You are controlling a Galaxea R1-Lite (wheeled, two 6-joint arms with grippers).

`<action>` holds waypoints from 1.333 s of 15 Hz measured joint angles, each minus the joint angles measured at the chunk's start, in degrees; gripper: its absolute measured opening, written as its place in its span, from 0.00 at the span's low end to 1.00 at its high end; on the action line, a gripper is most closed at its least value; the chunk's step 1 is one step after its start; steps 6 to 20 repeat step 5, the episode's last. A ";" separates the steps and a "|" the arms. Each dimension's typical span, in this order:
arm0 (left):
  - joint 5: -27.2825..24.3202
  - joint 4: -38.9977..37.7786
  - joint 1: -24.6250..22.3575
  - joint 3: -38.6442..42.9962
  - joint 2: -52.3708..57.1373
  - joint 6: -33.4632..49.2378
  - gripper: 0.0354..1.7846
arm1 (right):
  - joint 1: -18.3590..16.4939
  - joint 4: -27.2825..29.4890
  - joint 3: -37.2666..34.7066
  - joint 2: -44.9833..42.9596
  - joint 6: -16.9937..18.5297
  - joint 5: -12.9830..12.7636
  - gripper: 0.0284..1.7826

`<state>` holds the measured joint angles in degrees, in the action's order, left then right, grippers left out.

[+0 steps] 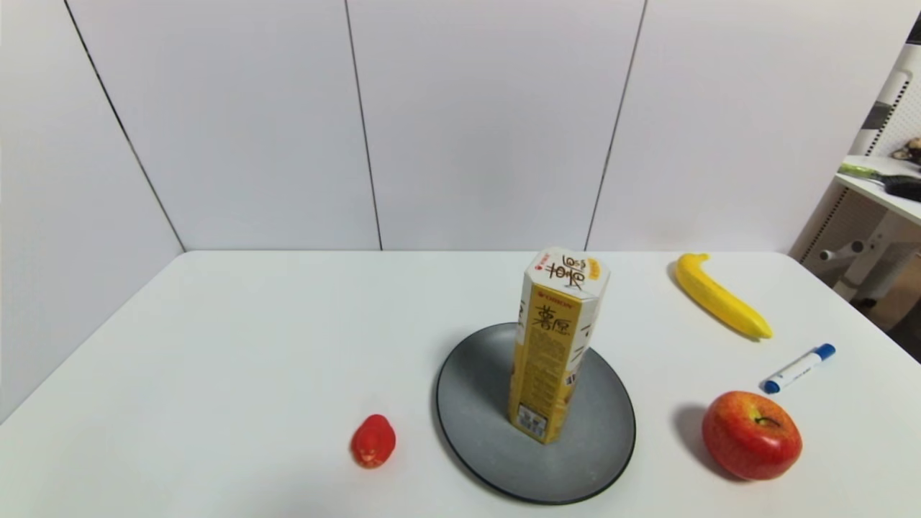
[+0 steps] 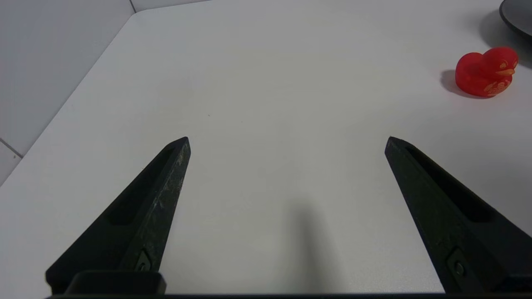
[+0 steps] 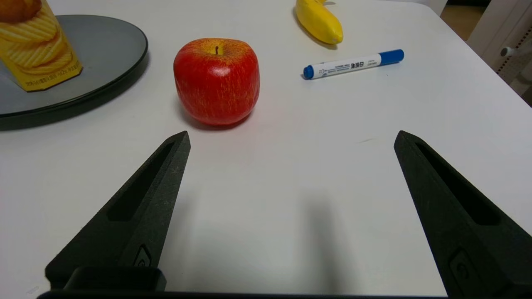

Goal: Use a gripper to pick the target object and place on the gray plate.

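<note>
Upright, one carton stands on one gray plate — seemingly centered.

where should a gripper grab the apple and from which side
Take the apple across its widest middle, jaws on opposite round flanks, coming in low from the robot's near side, where the open right gripper already faces it. It sits upright, stem up, apart from the plate and marker, so both flanks look free.

Beyond the right end effector, the snack carton is cut off above its base, and the gray plate runs off-frame. Beyond the left end effector, only a sliver of plate rim shows.
</note>
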<state>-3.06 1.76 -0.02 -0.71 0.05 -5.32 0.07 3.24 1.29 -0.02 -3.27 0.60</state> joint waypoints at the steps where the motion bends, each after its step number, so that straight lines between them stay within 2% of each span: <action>1: 0.00 0.00 0.02 0.00 -0.02 -0.02 0.94 | 0.00 -0.18 0.00 -0.02 -0.28 0.06 0.95; 20: 0.00 0.00 -0.02 0.00 0.00 -0.02 0.94 | 0.00 -0.20 -0.04 -0.02 -0.37 0.15 0.95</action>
